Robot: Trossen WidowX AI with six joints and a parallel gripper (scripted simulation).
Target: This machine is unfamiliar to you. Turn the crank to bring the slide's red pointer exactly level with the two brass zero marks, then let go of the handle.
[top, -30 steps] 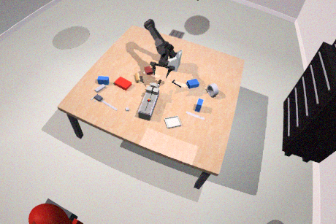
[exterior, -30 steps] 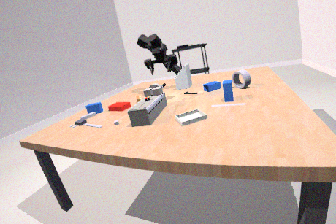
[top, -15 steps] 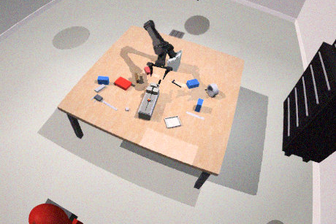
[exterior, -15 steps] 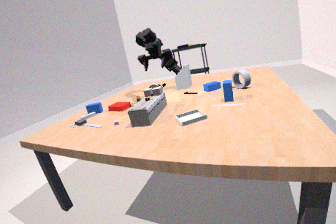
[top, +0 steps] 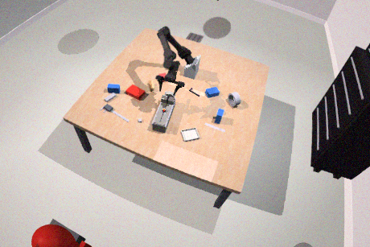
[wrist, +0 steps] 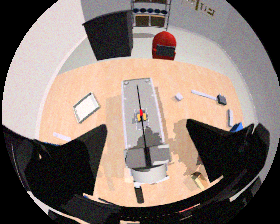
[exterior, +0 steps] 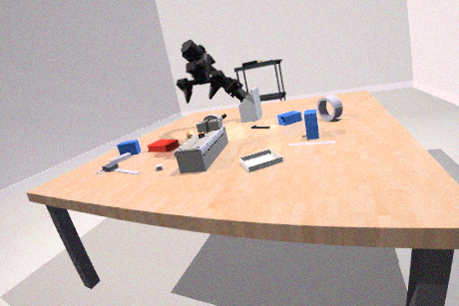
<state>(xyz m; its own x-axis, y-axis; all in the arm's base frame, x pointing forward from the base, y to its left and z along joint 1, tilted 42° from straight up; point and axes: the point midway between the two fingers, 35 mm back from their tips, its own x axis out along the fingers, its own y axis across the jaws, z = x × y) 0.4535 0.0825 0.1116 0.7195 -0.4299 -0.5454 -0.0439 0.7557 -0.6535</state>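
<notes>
The long grey machine (top: 161, 123) (exterior: 191, 160) (wrist: 131, 95) stands on the table, with a dark slot along its top. Its red pointer (wrist: 141, 112) is beside the small brass zero marks (wrist: 144, 117); it looks near their level, but this view is too coarse to tell whether it is exact. The crank's dark handle (exterior: 224, 116) (wrist: 139, 194) sticks out at the arm's end of the machine. My gripper (top: 169, 92) (exterior: 200, 100) (wrist: 148, 125) is wide open and empty. It hangs above the crank end, clear of the handle, which shows low in the wrist view.
A red block (top: 135, 92) (exterior: 163, 145) and a blue block (top: 113, 88) (exterior: 129, 147) lie to the machine's left in the top and exterior views. A shallow tray (top: 190, 134) (wrist: 86, 107), an upright blue block (top: 219, 116) (exterior: 311, 125) and a grey ring (exterior: 337, 109) are to its right.
</notes>
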